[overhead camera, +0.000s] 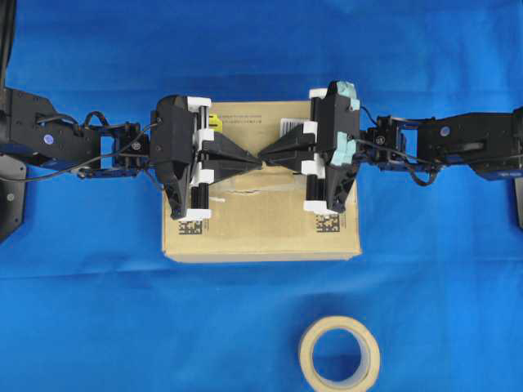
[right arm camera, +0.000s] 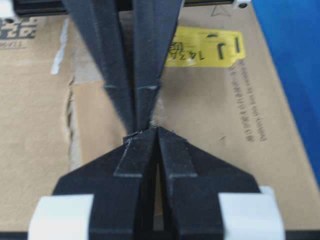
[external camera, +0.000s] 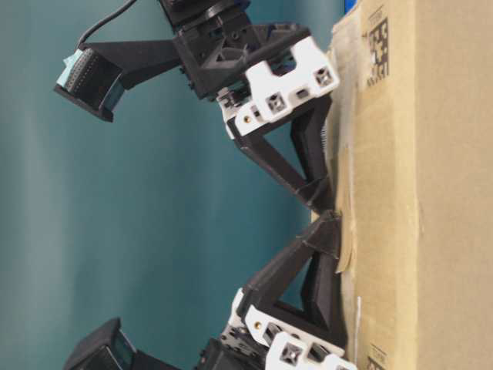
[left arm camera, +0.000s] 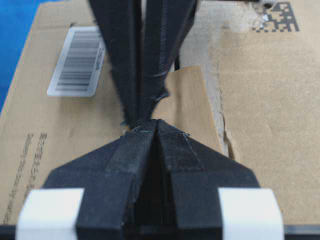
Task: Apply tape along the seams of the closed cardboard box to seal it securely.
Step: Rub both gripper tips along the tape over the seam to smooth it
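The cardboard box (overhead camera: 261, 233) sits closed on the blue cloth (overhead camera: 82, 310), squarely between the two arms, its brown top carrying a yellow sticker (right arm camera: 207, 47), a white barcode label (left arm camera: 80, 62) and a black square code (overhead camera: 328, 222) near the front corner. I judge it stiff enough on the flaps to take downward pressure, though the flaps may give a little near the middle, so any pressing is best done close to the seams (overhead camera: 241, 194), the thin dark slit running across the top, edged with torn paper where old strips were pulled away.

The round tape roll (overhead camera: 339, 353) lies apart, in front of the box on the cloth, and is not the piece in play.

The left gripper (overhead camera: 255, 159) and the right gripper (overhead camera: 266, 156) meet tip to tip over the middle of the box top, each with its jaws pressed together; whether either is pinching anything I cannot tell.

The tape (left arm camera: 187, 102) is a small tan rectangle lying on the box top under the meeting tips, over the worn band along the seams. From the table-level view one edge curls off the cardboard (so it is not fully stuck down). It looks light, thin and limp, likely to fold or cling to itself; it is best handled by a free edge or simply rubbed flat from its centre outward.
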You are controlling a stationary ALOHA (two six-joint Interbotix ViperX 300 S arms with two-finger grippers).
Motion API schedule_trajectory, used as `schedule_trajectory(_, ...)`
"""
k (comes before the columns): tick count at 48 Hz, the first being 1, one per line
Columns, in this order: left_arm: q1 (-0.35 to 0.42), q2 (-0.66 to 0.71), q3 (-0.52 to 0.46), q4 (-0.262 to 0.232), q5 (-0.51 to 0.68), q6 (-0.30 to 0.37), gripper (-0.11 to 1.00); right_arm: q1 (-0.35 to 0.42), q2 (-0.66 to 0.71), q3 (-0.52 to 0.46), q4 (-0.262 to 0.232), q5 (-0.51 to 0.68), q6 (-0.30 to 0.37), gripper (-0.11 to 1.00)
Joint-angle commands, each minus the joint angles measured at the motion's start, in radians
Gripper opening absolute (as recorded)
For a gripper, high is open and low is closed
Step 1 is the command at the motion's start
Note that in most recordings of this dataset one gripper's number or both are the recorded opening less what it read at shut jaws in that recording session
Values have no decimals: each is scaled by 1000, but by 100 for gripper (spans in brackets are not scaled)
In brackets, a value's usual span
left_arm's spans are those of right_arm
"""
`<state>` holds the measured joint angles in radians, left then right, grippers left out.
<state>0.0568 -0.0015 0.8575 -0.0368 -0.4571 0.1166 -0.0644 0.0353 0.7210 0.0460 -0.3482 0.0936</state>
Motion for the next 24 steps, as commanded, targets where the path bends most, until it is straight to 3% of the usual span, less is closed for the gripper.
schedule_trajectory(1,5,-5,6,-5,0,-21,0,20,-14,-2,6,14,3,0)
schedule_trajectory(9,6,-12,46,-3,18,-67,0,29,-23,31,37,38,6,0)
schedule_trajectory(24,6,-52,115,-5,55,-77,0,31,-109,153,75,2,8,0)
